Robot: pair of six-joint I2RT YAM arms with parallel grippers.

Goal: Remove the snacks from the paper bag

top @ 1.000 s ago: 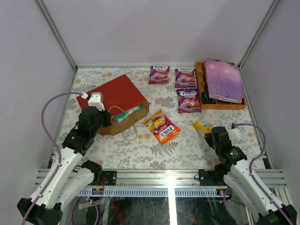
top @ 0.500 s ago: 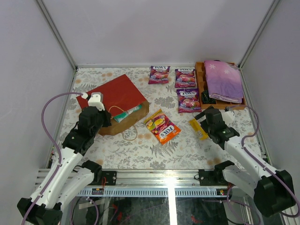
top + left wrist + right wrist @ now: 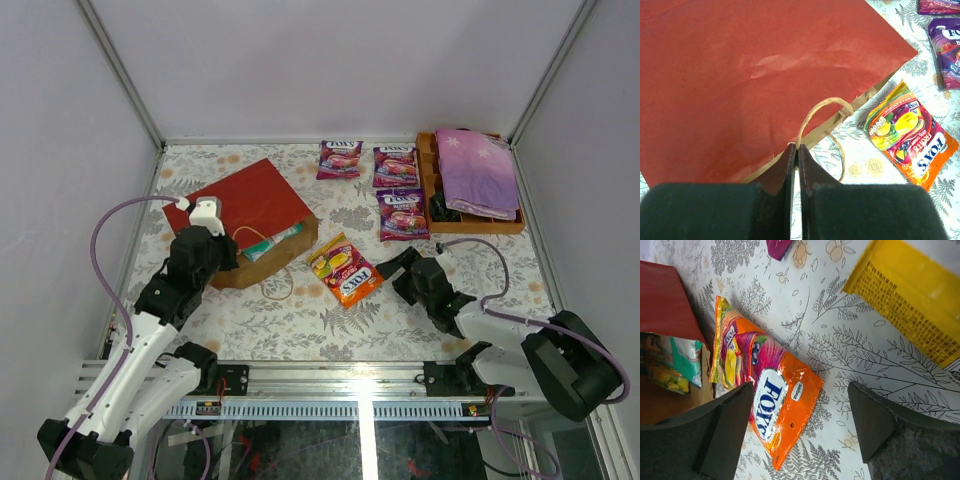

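At left, paper bag (image 3: 255,205) — diagonal, mouth rightward

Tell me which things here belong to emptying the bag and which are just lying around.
Job: red paper bag, green pouch inside it, orange pouch, three purple pouches, yellow bar.
Lying about: wooden tray, purple cloth.

The top camera looks steeply down from high behind the near edge of the floral-patterned worktop (image 3: 300,310), taking in all of it. The left wrist camera hangs close over the red paper carrier bag (image 3: 740,75), facing along the left end effector (image 3: 796,150), while the right wrist camera sits low near the surface, looking out past the right end effector (image 3: 800,390). All three views share the glossy orange candy pouch (image 3: 345,272) and the bag's mouth.
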